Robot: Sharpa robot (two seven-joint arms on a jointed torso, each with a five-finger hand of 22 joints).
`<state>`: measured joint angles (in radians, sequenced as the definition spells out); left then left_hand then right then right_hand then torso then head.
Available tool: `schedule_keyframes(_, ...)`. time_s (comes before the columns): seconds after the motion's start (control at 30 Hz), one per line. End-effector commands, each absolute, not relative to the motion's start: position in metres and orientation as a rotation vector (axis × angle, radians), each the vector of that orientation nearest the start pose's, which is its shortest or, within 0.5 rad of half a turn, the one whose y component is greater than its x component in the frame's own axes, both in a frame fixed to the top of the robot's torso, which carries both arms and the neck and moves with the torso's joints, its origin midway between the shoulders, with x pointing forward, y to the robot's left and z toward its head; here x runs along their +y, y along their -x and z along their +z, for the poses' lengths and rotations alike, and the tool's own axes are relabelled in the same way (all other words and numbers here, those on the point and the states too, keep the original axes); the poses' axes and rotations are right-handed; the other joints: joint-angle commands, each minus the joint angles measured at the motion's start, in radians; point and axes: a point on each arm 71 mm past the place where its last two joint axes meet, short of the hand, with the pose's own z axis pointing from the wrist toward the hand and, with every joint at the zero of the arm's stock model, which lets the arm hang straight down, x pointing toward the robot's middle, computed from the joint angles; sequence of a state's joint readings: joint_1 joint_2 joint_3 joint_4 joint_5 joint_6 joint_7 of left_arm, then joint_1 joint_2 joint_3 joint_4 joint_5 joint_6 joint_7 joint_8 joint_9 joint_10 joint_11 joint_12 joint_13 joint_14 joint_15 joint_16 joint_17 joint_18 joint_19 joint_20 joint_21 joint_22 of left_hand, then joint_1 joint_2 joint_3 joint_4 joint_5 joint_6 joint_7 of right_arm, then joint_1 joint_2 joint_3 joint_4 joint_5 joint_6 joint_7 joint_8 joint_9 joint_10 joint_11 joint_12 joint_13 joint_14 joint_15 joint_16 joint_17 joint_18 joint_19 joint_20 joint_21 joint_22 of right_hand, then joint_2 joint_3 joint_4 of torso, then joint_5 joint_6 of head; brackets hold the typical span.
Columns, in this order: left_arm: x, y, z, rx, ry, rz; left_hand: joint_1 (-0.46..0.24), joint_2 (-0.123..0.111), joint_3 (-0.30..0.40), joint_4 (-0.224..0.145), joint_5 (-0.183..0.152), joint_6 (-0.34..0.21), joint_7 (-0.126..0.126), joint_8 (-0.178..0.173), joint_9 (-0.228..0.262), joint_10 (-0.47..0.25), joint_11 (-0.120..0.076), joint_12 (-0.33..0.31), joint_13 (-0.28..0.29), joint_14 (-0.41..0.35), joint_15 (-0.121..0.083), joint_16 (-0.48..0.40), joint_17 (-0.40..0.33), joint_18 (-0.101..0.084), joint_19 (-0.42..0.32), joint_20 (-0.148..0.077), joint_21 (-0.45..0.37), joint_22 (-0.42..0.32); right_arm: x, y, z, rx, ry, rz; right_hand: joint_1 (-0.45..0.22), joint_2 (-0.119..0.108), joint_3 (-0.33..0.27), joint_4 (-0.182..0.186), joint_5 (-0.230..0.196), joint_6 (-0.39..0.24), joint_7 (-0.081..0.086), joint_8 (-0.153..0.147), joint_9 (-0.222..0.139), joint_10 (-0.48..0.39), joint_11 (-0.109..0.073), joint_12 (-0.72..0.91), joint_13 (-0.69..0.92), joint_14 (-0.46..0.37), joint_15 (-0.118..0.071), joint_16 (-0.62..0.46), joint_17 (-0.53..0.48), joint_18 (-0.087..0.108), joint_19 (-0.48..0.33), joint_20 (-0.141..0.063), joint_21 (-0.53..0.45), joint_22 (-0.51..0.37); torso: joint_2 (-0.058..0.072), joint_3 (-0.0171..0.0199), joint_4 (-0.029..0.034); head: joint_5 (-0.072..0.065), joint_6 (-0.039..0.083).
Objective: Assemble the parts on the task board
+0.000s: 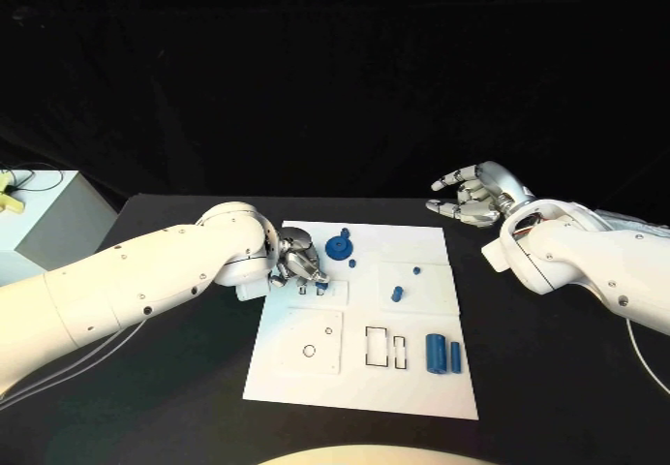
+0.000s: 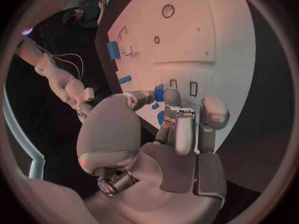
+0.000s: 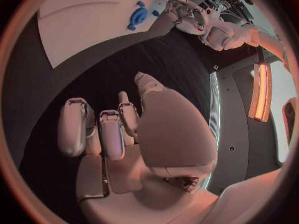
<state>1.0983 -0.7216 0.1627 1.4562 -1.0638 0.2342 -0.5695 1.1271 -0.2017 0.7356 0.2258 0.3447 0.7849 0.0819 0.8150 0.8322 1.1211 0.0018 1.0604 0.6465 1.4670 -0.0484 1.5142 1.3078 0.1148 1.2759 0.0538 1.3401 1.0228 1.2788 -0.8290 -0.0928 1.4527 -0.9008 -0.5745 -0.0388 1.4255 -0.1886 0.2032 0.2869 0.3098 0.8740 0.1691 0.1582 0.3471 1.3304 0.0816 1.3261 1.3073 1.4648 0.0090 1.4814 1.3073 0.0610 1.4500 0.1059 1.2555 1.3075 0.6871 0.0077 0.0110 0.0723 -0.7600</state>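
The white task board (image 1: pixel 419 387) lies mid-table. My left hand (image 1: pixel 296 266) hovers over its upper left part and pinches a small blue part (image 2: pixel 159 92) between thumb and a finger, just above two small rectangular slots (image 2: pixel 193 88). A blue round part (image 1: pixel 338 248) sits just right of that hand and shows again in the right wrist view (image 3: pixel 137 16). A short blue peg (image 1: pixel 397 292) lies mid-board, and two blue cylinders (image 1: pixel 444 354) lie at the lower right. My right hand (image 1: pixel 474 194) is raised off the board's far right corner, fingers apart, holding nothing.
Rectangular outlines (image 1: pixel 387 347) and round holes (image 1: pixel 310 350) mark the board's lower half. Tiny blue pieces (image 1: pixel 416 268) sit on the upper right panel. A white box (image 1: pixel 49 228) stands at the table's far left. Black table (image 1: pixel 559 387) surrounds the board.
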Motion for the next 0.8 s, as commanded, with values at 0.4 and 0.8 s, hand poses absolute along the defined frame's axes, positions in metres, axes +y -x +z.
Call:
schedule_keyframes(0.4, 0.1746, -0.4899, -0.2181, 2.341, 0.193, -0.429, -0.004, 0.005, 0.218, -0.222, 0.007, 0.011, -0.005, 0.004, 0.01, 0.014, -0.002, 0.011, 0.008, 0.054, -0.01, 0.006, 0.138, -0.007, 0.008, -0.001, 0.007, 0.007, -0.2321, -0.5121, -0.1633, 1.512, -0.43, 0.794, -0.014, 0.003, 0.006, -0.001, 0.004, -0.005, 0.001, 0.003, 0.002, -0.017, 0.003, -0.016, 0.018, 0.062, -0.004, -0.002, 0.108, 0.012, -0.005, -0.001, -0.008, 0.025, 0.0, -0.002, 0.0008, 0.006, -0.012)
schedule_keyframes(0.8, 0.1709, -0.4876, -0.2236, 2.34, 0.19, -0.422, -0.006, 0.004, 0.22, -0.223, 0.009, 0.013, -0.006, 0.004, 0.01, 0.017, -0.003, 0.012, 0.01, 0.055, -0.011, 0.007, 0.139, -0.008, 0.011, -0.001, 0.009, 0.012, -0.2329, -0.5158, -0.162, 1.454, -0.462, 0.843, -0.021, -0.027, 0.115, -0.004, 0.009, -0.016, 0.006, 0.029, 0.013, -0.359, 0.003, -0.581, -0.529, -0.2, -0.003, -0.553, -0.471, 0.121, -0.267, 0.004, -0.742, -0.498, 0.003, -0.0041, -0.0005, 0.006, -0.018)
